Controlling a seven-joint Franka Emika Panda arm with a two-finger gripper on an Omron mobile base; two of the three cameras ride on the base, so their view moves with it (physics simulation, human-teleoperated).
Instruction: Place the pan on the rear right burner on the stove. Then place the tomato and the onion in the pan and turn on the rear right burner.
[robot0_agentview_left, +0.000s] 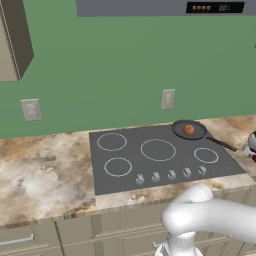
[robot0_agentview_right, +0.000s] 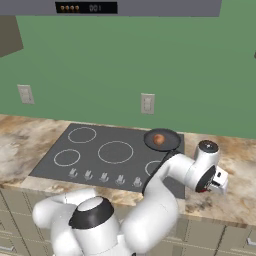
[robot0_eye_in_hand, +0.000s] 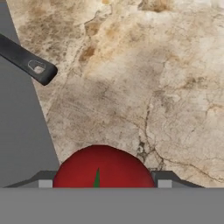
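Observation:
The dark pan (robot0_agentview_left: 180, 129) sits at the stove's (robot0_agentview_left: 150, 170) rear right, covering the burner ring there. Its black handle (robot0_eye_in_hand: 26, 61) reaches out over the stone counter. The brownish-orange onion (robot0_agentview_left: 188, 130) lies inside the pan (robot0_agentview_right: 169, 135). To the right of the stove (robot0_agentview_right: 50, 160), my gripper (robot0_agentview_right: 220, 183) hangs low over the counter. The red tomato (robot0_eye_in_hand: 103, 168) sits between the two fingertips of my gripper (robot0_eye_in_hand: 103, 183), which press against its sides.
A row of silver knobs (robot0_agentview_left: 171, 175) lines the stove's front edge. The marbled counter (robot0_eye_in_hand: 153, 87) spreads to the right of the glass. Two wall outlets (robot0_agentview_left: 168, 99) sit on the green wall behind, and my own arm (robot0_agentview_right: 165, 185) crosses the stove's front right corner.

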